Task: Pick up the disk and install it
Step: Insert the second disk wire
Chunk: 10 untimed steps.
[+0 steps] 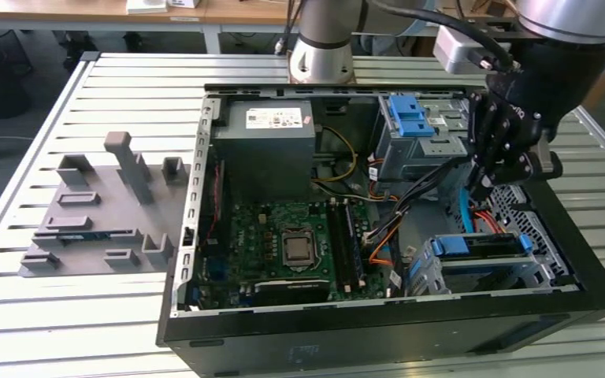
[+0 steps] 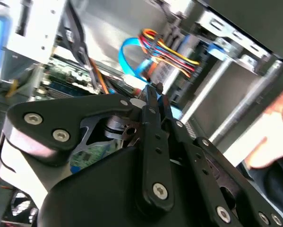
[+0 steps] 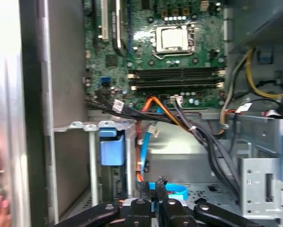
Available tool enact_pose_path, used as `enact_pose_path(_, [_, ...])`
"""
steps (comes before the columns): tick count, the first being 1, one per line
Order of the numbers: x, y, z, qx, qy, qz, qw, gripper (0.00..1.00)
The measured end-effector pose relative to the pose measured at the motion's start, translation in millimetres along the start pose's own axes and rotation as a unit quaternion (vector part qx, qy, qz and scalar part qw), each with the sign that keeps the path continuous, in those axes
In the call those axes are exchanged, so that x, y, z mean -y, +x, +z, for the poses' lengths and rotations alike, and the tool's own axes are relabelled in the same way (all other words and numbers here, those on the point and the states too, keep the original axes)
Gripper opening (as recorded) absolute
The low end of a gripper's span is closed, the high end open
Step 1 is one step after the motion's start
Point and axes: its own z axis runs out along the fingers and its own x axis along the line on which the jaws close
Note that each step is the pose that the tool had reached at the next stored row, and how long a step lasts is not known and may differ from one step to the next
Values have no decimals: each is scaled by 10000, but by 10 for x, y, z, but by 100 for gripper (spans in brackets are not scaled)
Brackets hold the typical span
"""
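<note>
An open computer case [image 1: 192,236] lies on the slatted table. The disk [image 1: 476,246], edged by its blue carrier, sits in the lower drive cage at the exterior view's right, and its blue tab [image 3: 112,146] appears in the first wrist view. My black gripper [image 1: 479,189] hangs inside the case just above and behind that cage. Its fingers [image 2: 153,97] are nearly shut, as both wrist views show [image 3: 153,187], most likely on a cable. Under the tips lie a blue data cable [image 3: 172,189] and the case floor.
The upper drive cage with a blue latch [image 1: 413,118] and the grey power supply [image 1: 271,130] stand at the back. The motherboard [image 1: 292,236] and loose cables [image 3: 179,120] fill the middle. A grey fixture block [image 1: 92,213] lies outside. A person's hand [image 2: 273,137] is close by.
</note>
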Motion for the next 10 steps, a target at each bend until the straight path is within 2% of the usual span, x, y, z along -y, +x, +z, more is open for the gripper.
enact_pose_path(1, [0,2,5,60,-2,2,10000,16])
enact_pose_path(2, [0,4,12,98,-3,3,10000,16])
enact_pose_path(3, [0,8,22,114,-4,4,9999,16])
enact_pose_path(6, [0,37,60,125,-5,3,9999,16])
enact_pose_path(10, [1,114,132,137,-5,4,9999,16])
